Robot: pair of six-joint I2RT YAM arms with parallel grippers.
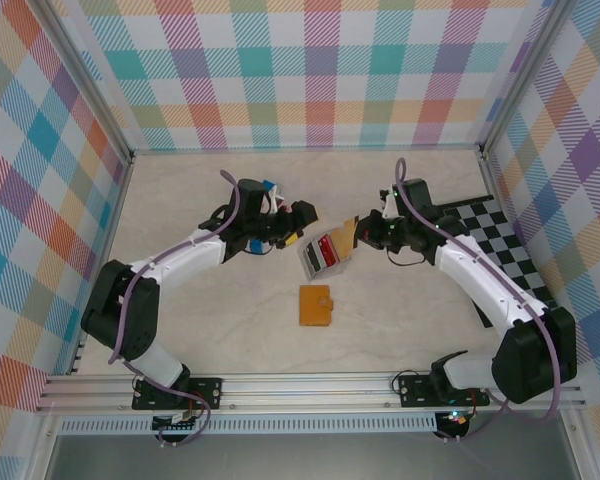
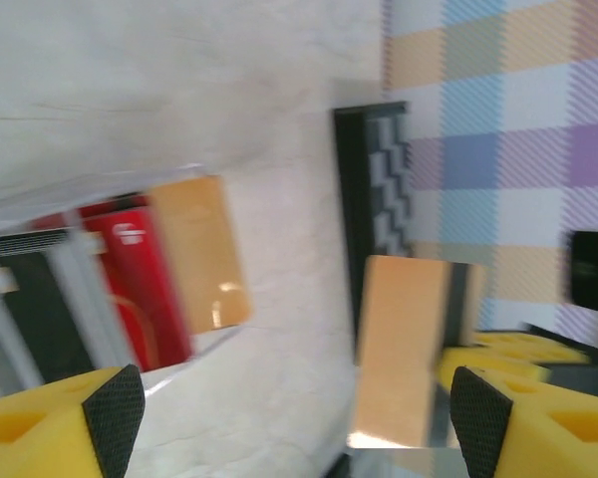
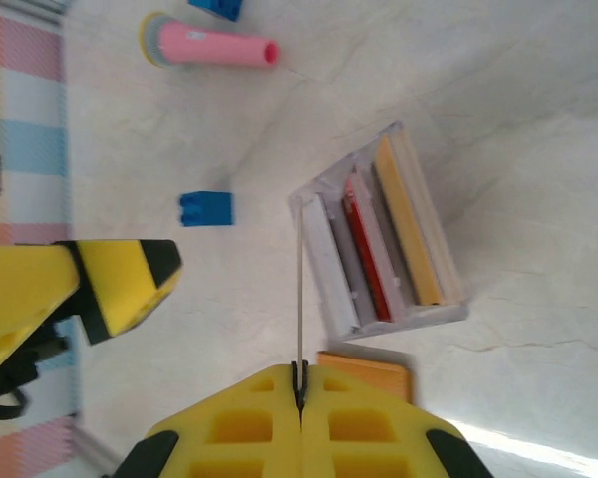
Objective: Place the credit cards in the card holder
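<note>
The right fingers are clenched on one tan card, held on edge above the desk. The left fingers stand wide apart opposite it, grasping nothing. Between and just below the two sets of fingers, the other credit cards — red, grey, tan — stand in a clear tray. The card holder lies flat on the desk, nearer the arm bases than either set of fingers. It looks folded shut, with no card visibly in it. The task seems barely begun — one card lifted, none slotted, and the holder probably needs opening first.
</note>
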